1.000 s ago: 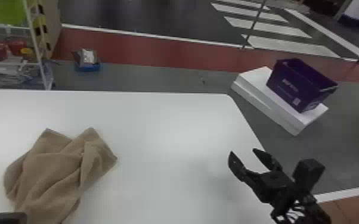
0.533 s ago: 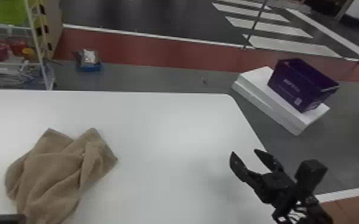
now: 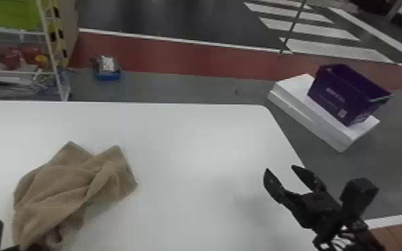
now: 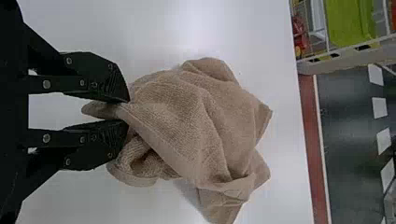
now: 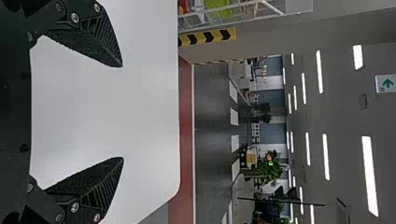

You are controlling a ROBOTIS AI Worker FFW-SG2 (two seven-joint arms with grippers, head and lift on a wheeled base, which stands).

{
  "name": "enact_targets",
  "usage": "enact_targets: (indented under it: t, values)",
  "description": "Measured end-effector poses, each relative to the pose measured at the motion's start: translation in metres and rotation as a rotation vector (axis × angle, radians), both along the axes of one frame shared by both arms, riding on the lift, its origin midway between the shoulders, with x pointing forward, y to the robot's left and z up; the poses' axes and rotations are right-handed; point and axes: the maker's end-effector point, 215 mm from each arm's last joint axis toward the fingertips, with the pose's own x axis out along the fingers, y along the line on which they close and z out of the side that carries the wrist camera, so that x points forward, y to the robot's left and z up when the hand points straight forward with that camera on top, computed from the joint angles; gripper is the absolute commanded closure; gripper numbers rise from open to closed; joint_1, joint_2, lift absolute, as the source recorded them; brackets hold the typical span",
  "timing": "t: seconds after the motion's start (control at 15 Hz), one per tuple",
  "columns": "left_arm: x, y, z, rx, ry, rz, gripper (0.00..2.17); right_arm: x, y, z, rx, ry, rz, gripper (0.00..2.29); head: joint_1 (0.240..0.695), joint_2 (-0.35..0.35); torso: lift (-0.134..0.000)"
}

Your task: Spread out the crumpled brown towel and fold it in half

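At the lower left edge of the head view, the left gripper (image 3: 38,247) has its two fingers almost together, with a fold of the brown towel (image 3: 66,183) pinched between them. The towel lies crumpled on the white table (image 3: 190,133), in the lower left. In the lower right, the right gripper (image 3: 280,168) has its fingers wide apart and holds nothing. Farther, at the upper right, a purple box (image 3: 340,95) sits tilted upon a white slab (image 3: 297,106).
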Motion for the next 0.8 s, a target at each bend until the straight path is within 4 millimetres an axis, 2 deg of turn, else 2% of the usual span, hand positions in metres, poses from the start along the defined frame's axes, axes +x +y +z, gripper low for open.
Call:
enact_targets:
  t: [0.13, 0.2, 0.4, 0.6, 0.67, 0.73, 0.8]
  values:
    - [0.017, 0.011, 0.03, 0.003, -0.075, 0.028, 1.36, -0.001, 0.008, 0.0, 0.003, 0.0, 0.011, 0.18, 0.695, -0.206, -0.123]
    - [0.025, 0.014, 0.044, 0.004, -0.107, 0.037, 1.74, -0.001, 0.012, -0.001, 0.006, 0.0, 0.017, 0.18, 0.695, -0.196, -0.123]
    - [0.032, 0.01, 0.069, -0.016, -0.159, 0.03, 1.78, -0.003, 0.019, -0.002, 0.011, 0.003, 0.026, 0.18, 0.695, -0.185, -0.123]
    - [0.032, 0.005, 0.078, -0.021, -0.175, 0.03, 1.77, -0.005, 0.023, -0.004, 0.012, 0.003, 0.033, 0.18, 0.695, -0.19, -0.123]
    - [0.036, 0.004, 0.087, -0.022, -0.21, 0.036, 1.77, -0.005, 0.027, 0.0, 0.009, -0.012, 0.04, 0.18, 0.695, -0.186, -0.123]
    - [0.049, 0.001, 0.112, -0.04, -0.316, 0.041, 1.77, -0.005, 0.034, 0.005, 0.004, -0.038, 0.053, 0.18, 0.695, -0.181, -0.123]
    - [0.066, -0.003, 0.159, -0.08, -0.511, 0.046, 1.77, -0.005, 0.044, 0.009, 0.0, -0.056, 0.07, 0.18, 0.695, -0.172, -0.123]
